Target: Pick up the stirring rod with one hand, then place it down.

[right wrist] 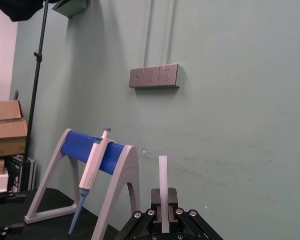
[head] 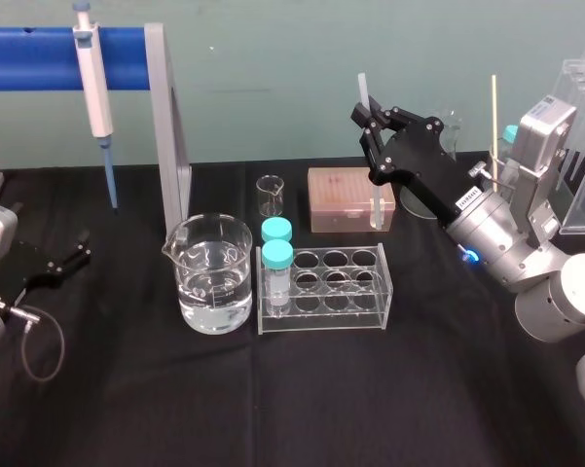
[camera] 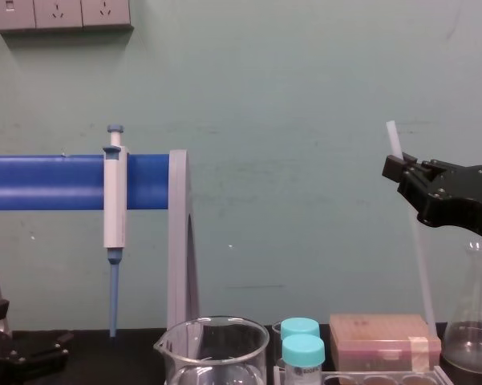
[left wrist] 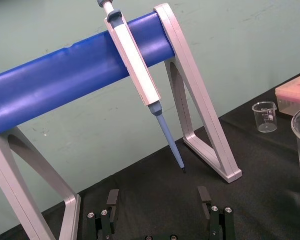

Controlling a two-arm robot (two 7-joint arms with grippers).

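The right pincer (head: 371, 119) was clamped on the rod (head: 366, 89), holding it near upright at the far right, its lower end by the pink box (head: 346, 199). Pickup looked done. Next: lower it onto bare worktop (head: 273, 389) and let go. The left pincer (left wrist: 158, 200) sat parked at the left, jaws apart.

Right gripper (head: 368, 117) black, angular; white label (head: 467, 197) at its 5 o'clock; silver wrist (head: 496, 238); left gripper (head: 80, 250) black, grey looped cable (head: 64, 345).
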